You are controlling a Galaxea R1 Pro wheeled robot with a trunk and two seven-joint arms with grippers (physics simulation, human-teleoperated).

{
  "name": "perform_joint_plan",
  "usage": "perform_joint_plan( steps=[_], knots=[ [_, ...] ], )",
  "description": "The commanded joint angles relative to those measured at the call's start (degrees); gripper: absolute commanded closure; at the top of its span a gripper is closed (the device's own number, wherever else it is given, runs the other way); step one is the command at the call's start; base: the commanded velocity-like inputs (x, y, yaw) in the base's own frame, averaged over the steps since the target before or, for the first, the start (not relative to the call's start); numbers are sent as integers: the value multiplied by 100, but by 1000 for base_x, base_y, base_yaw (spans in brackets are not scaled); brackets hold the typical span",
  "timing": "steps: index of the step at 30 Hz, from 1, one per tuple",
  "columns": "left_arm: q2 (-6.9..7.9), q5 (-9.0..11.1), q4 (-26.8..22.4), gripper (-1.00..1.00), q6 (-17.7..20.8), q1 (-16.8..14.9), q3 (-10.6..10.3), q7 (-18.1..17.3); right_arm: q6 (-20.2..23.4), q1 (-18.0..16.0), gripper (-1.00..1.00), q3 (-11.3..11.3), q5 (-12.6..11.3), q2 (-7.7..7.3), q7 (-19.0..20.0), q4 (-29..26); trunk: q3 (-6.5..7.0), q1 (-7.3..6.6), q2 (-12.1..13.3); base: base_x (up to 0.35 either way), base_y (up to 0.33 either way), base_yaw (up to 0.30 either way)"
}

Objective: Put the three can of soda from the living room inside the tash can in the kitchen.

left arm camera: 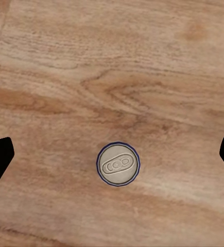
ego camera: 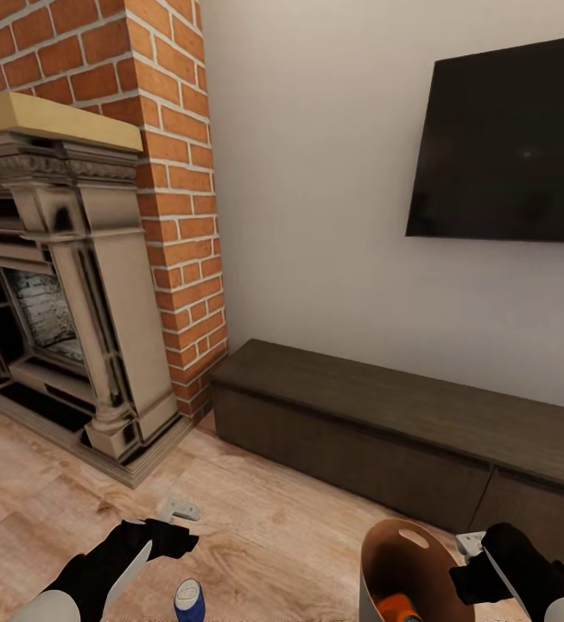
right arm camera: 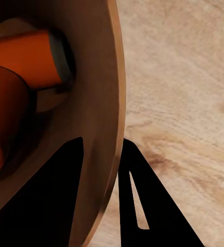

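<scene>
A blue can of soda [ego camera: 188,600] stands upright on the wood floor, and its silver top [left arm camera: 118,163] faces the left wrist camera. My left gripper [left arm camera: 113,154] hangs straight above it, open wide, with a dark fingertip at each side edge of that view and neither touching the can. In the head view the left gripper [ego camera: 162,540] sits just beyond the can. The trash can [ego camera: 383,553], grey outside and brown inside, hangs at lower right. My right gripper [right arm camera: 104,172] is shut on its rim [right arm camera: 114,77]. Two orange cans [right arm camera: 24,67] lie inside; one [ego camera: 398,607] shows from the head.
This is the living room. A brick fireplace [ego camera: 74,285] stands at left, and a long dark low cabinet [ego camera: 385,415] runs along the wall under a TV [ego camera: 506,142]. A small pale piece at the end of the left gripper is part of it.
</scene>
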Motion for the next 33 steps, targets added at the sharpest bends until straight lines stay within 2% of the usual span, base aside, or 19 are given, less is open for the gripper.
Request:
perform_joint_plan(
  steps=[1, 14, 26, 33],
  knots=[
    [-1, 1, -3, -100, 0, -2, 1, 2, 20, -4, 100, -8, -93, 0, 14, -3, -8, -1, -1, 0, 0, 0],
    [4, 8, -1, -100, -1, 2, 3, -4, 20, -4, 100, -8, -93, 7, 14, -4, -94, -1, -1, 1, 3, 0],
    [5, 9, 18, -100, 8, 1, 3, -30, 20, -5, 100, -8, -93, 3, 23, -4, -96, -1, -1, 66, 239, -7],
    [5, 9, 18, -100, 1, 0, 3, -30, 20, -2, 100, -15, -93, -13, 19, -2, -84, -1, -1, 29, 74, -158]
  ],
)
